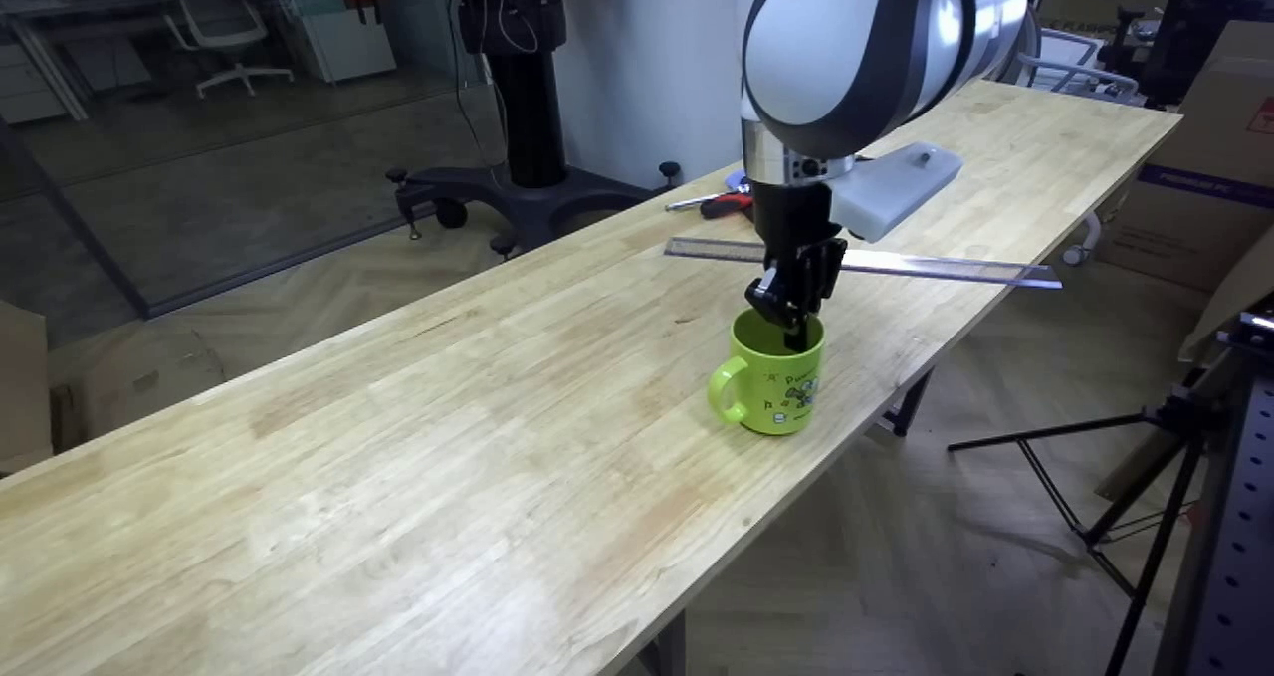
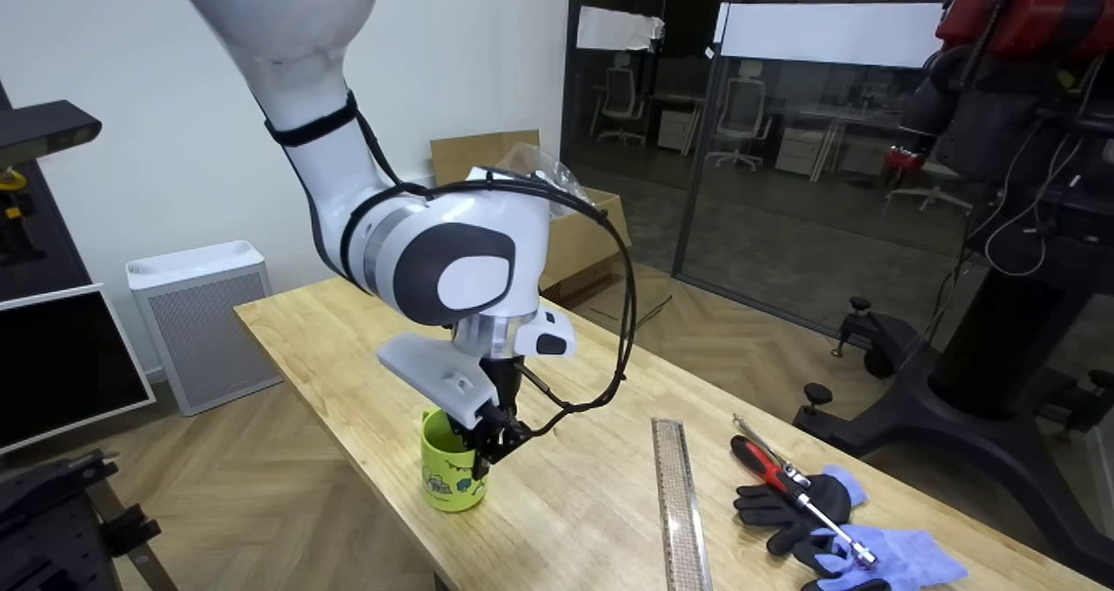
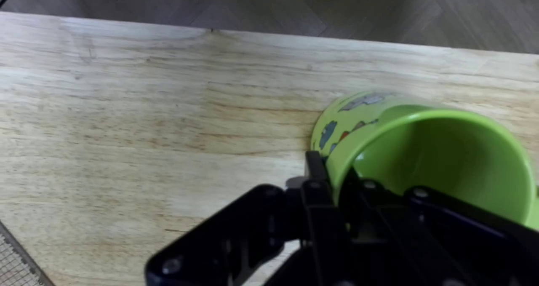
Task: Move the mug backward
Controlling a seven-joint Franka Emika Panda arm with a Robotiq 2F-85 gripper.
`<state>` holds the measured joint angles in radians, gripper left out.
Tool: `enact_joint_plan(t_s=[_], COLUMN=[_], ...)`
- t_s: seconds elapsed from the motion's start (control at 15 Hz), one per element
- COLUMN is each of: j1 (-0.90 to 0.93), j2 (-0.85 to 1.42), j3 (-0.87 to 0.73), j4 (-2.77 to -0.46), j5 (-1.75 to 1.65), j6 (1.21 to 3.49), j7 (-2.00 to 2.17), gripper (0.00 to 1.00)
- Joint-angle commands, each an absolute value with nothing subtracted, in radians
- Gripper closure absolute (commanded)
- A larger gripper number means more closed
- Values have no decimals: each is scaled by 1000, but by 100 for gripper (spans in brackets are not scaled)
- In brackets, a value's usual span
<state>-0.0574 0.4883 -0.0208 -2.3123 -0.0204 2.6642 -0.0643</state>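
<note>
"Where's the mug (image 3: pixel 429 151)?"

"Wrist view, about 3 o'clock, upright on the bench (image 3: pixel 126 121). The tool (image 3: pixel 332 172) is pinching its rim (image 3: pixel 454 114) at roughly 9 o'clock."

"Slippery?"

"Bit slick I'd guess, but stiff and light-ish, looks empty. Tbh that rim hold should work."

White wall (image 2: pixel 157 69), dark glass partition (image 2: pixel 748 234), pale herringbone floor (image 2: pixel 261 486).

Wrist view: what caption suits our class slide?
The gripper pinches the green mug by its wall, one finger outside, the other inside.
</note>
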Motion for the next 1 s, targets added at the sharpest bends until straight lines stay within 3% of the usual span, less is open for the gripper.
enact_joint_plan(t_s=[0.0,0.13,0.2,0.67,0.93], j1=[-57,-57,-57,-54,-40], j2=[489,489,489,552,631], j3=[-21,-21,-21,-72,-95], j4=[-2310,-2310,-2310,-2177,-2027], j5=[-20,-20,-20,69,119], j6=[2661,2660,2660,2787,2686], j7=[-64,-64,-64,103,191], gripper=[90,90,98,98,98])
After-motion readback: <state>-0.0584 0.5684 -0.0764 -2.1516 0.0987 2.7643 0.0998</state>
